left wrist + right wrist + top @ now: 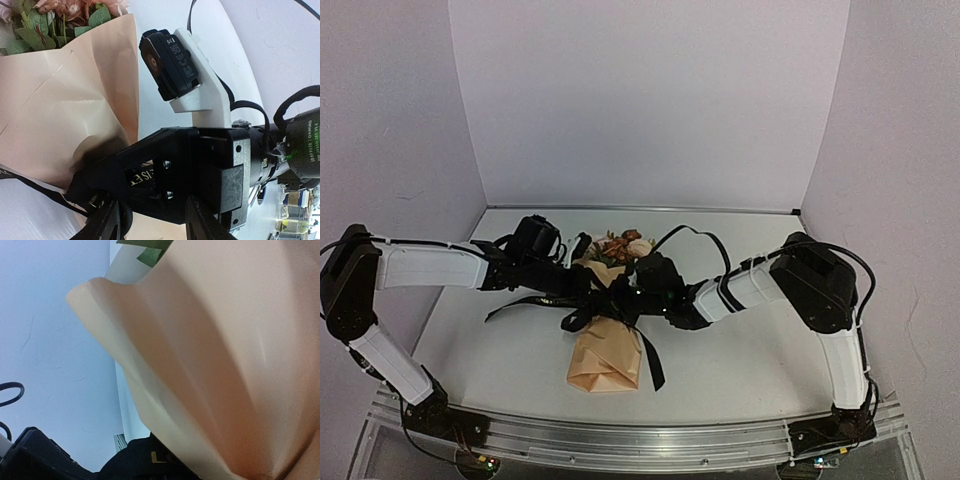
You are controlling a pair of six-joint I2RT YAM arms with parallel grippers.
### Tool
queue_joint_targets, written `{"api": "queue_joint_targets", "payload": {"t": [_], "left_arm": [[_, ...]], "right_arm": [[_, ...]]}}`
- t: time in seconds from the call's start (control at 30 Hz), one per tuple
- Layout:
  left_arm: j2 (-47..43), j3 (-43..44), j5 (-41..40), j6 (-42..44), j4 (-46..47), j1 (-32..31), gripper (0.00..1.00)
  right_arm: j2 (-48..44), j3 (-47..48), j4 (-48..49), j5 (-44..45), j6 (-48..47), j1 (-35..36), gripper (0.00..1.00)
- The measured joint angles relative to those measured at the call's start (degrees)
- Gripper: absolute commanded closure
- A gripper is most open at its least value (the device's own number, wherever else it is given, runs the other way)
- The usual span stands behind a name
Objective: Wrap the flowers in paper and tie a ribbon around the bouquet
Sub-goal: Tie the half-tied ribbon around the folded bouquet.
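1. The bouquet (607,352) lies on the table (750,350) between the two arms. Its narrow folded end points towards the bases, and the flowers (625,245) show at the far end.
2. The paper (60,120) is already closed around the stems, so I judge the wrapping done and the tying step in hand.
3. The ribbon (525,303) crosses the middle of the bundle in a dark bunch. One tail trails left over the table and another hangs down past the paper on the right.
4. The left gripper (152,220) is released: its fingers stand apart at the bottom of its own view, with nothing clearly between them.
5. The right gripper (632,295) is clenched tight against the ribbon bunch. I cannot tell whether it is actually pinching the ribbon.
6. The next move probably calls for the free left gripper to take a loose tail and pull it snug. The bundle must be kept from rolling and the paper from springing open.
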Motion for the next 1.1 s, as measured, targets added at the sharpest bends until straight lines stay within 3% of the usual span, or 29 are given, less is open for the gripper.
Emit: {"api": "queue_joint_targets", "payload": {"t": [0.3,0.57,0.7,0.83,1.1], "left_arm": [[-5.09,-1.41,-0.63,-2.77,3.67,1.69,0.51],[-5.88,-2.68,-4.82,-3.47,3.73,2.22,0.67],[-5.75,-2.94,-8.85,-5.29,0.25,5.37,0.72],[-2.81,-2.36,-9.97,-4.39,-2.24,8.13,0.72],[0.75,-2.04,-5.71,1.64,-6.23,7.94,0.69]], "right_arm": [[0.00,0.02,0.29,-0.12,-0.02,0.11,1.00],[0.00,0.02,0.29,-0.09,-0.20,0.09,1.00],[0.00,0.02,0.13,-0.06,-0.22,0.11,1.00],[0.00,0.02,-0.11,0.04,-0.38,0.09,1.00],[0.00,0.00,-2.33,1.13,-1.09,0.10,1.00]]}}
